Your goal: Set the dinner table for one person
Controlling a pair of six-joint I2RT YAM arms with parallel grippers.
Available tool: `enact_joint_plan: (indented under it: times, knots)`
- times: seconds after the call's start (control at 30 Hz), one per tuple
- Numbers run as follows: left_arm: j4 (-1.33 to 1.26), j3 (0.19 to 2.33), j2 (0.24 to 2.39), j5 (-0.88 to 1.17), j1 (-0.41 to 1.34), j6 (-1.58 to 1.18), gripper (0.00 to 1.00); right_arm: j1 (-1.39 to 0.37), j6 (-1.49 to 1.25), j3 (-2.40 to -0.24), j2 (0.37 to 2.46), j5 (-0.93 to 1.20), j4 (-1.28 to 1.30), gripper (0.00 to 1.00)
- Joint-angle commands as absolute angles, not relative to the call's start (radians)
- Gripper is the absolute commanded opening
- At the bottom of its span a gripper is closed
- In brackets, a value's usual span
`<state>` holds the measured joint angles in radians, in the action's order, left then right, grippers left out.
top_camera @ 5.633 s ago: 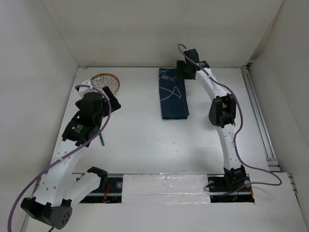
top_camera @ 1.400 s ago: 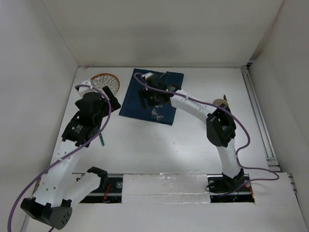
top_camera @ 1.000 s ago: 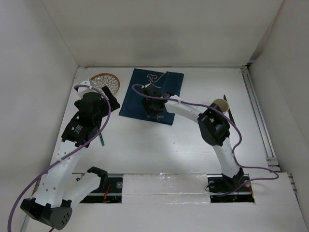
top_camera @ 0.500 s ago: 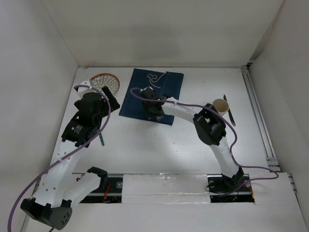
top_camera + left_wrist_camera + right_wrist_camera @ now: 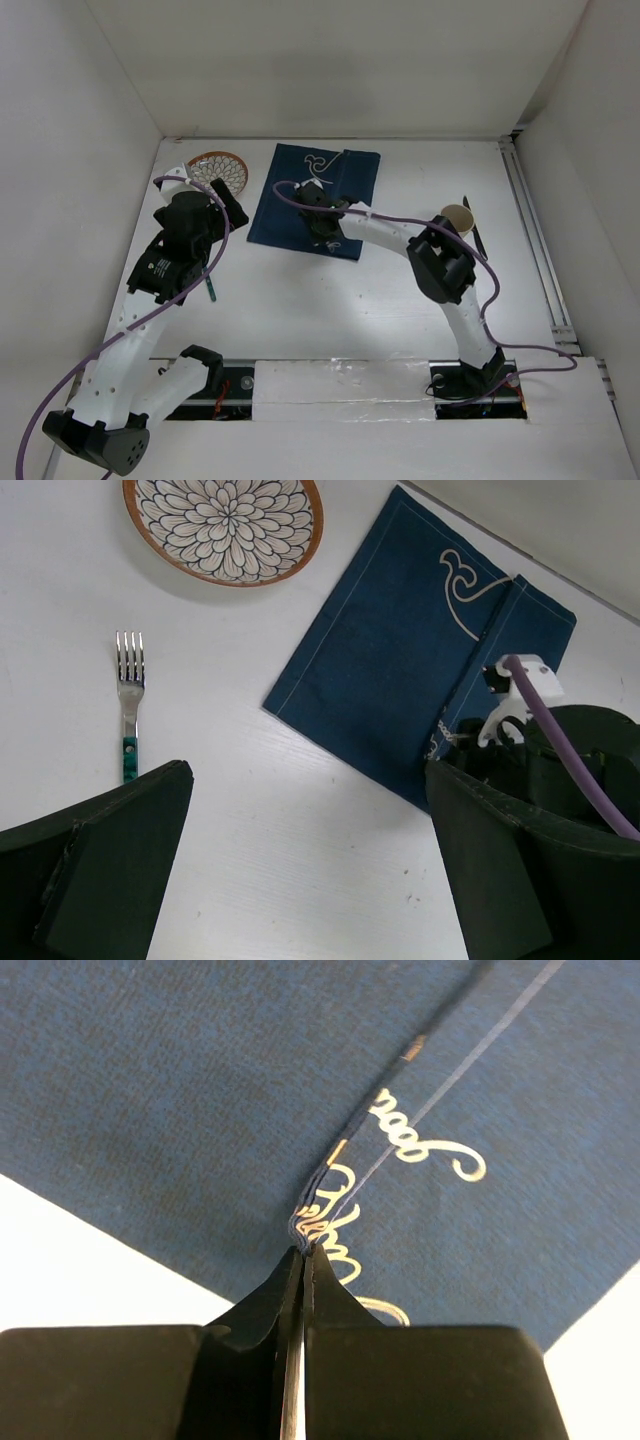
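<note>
The dinner table is the wide white surface. On it, at the back, lies a dark blue cloth mat with white drawings, one flap still folded over along its right side. My right gripper sits at the mat's near edge, shut on the pinched fold of the mat; in the right wrist view the right gripper has cloth layers bunched at its tips. My left gripper hangs open over bare table, left of the mat, holding nothing.
A flower-patterned plate with an orange rim stands at the back left. A fork with a teal handle lies below it, near the left arm. A tan cup and a dark knife lie to the right.
The right gripper has slid to the mat's near edge and closed on the cloth fold. Before that it dragged the mat leftward and part-opened it. The left arm stayed still.
</note>
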<state>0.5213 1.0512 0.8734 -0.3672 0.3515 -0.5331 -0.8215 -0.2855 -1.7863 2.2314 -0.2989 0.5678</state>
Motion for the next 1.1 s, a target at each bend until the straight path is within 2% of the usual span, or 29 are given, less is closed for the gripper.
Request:
enact_joint_plan:
  times: [0.0,0.43,0.57,0.77,0.8,0.87,0.9,0.93,1.07]
  knots:
    - [0.512,1.054,0.857,-0.371,0.35,-0.54,1.0,-0.81,-0.308,-1.734,2.082,-0.331,0.542,0.0]
    - [0.503,1.054,0.857,-0.341,0.35,-0.54,1.0,-0.562,-0.495,-1.261,1.723,-0.457,0.403,0.01]
    - [0.491,1.054,0.857,-0.267,0.35,-0.561,1.0,-0.511,-0.615,-1.177,1.626,-0.537,0.445,0.05]
    - [0.482,1.045,0.896,-0.2,0.35,-0.612,1.0,-0.511,-0.637,-1.117,1.523,-0.569,0.44,0.1]
    - [0.471,1.034,0.911,-0.172,0.35,-0.644,1.0,-0.511,-0.637,-1.117,1.523,-0.569,0.44,0.15]
    - [0.439,0.984,0.927,-0.121,0.35,-0.682,1.0,-0.511,-0.647,-1.131,1.523,-0.587,0.483,0.39]
    - [0.367,0.957,0.94,-0.089,0.35,-0.701,1.0,-0.52,-0.663,-1.143,1.523,-0.603,0.497,0.54]
    - [0.329,0.933,0.965,-0.03,0.35,-0.719,1.0,-0.529,-0.679,-1.153,1.523,-0.613,0.512,0.75]
    - [0.253,0.936,1.114,-0.07,0.412,-0.77,1.0,-0.583,-0.68,-1.222,1.535,-0.655,0.549,0.8]
